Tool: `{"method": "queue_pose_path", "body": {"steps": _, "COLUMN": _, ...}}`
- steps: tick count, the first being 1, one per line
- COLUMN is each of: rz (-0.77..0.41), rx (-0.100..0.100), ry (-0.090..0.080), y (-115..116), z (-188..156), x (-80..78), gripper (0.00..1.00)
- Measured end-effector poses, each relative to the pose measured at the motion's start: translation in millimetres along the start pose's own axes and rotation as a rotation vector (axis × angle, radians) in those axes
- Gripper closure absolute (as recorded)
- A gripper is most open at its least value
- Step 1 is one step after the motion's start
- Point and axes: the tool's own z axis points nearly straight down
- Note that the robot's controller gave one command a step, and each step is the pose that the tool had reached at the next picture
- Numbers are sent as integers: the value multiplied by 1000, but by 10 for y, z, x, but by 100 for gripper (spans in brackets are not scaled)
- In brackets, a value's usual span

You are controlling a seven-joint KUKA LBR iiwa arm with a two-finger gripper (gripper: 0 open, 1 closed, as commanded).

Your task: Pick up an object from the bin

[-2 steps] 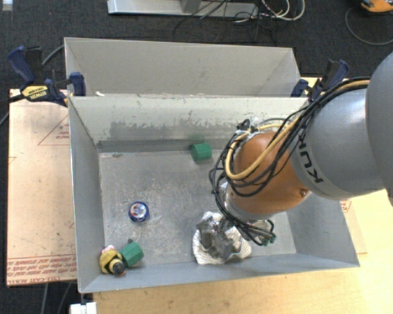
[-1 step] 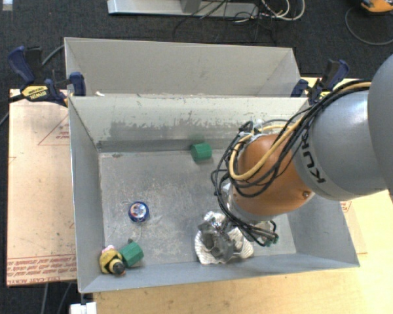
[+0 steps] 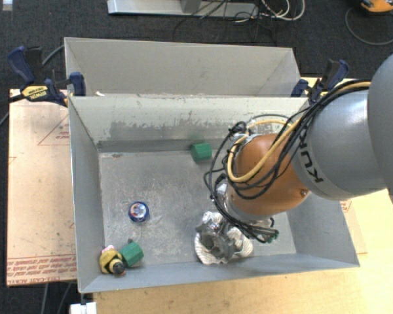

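Camera view: gripper (image 3: 219, 236) down on white ribbed shell-like piece (image 3: 204, 251) at grey metal bin (image 3: 85, 195) front edge, right of middle; open or closed, cannot tell. Likely light, stiff, brittle; grip across rim.

Scuffed matt grey metal bin (image 3: 144, 188), glossy orange wrist cover (image 3: 265, 175).

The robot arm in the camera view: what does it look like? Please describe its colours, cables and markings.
The arm is a thick, rounded grey link with dark letters printed on its side, of which "KU" can be read. At its wrist sits a smooth orange dome-shaped cover. Black and yellow cables loop loosely over this cover. Below it the claw is a small part of grey metal.
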Motion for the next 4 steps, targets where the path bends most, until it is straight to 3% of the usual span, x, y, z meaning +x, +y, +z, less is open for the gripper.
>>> {"method": "queue_pose_path", "body": {"steps": 2, "rz": 1, "rx": 0, "ry": -2, "y": -96, "z": -114, "x": 75, "gripper": 100}}
{"method": "queue_pose_path", "body": {"steps": 4, "rz": 10, "rx": -2, "ry": -1, "y": 4, "z": -35, "x": 21, "gripper": 100}}
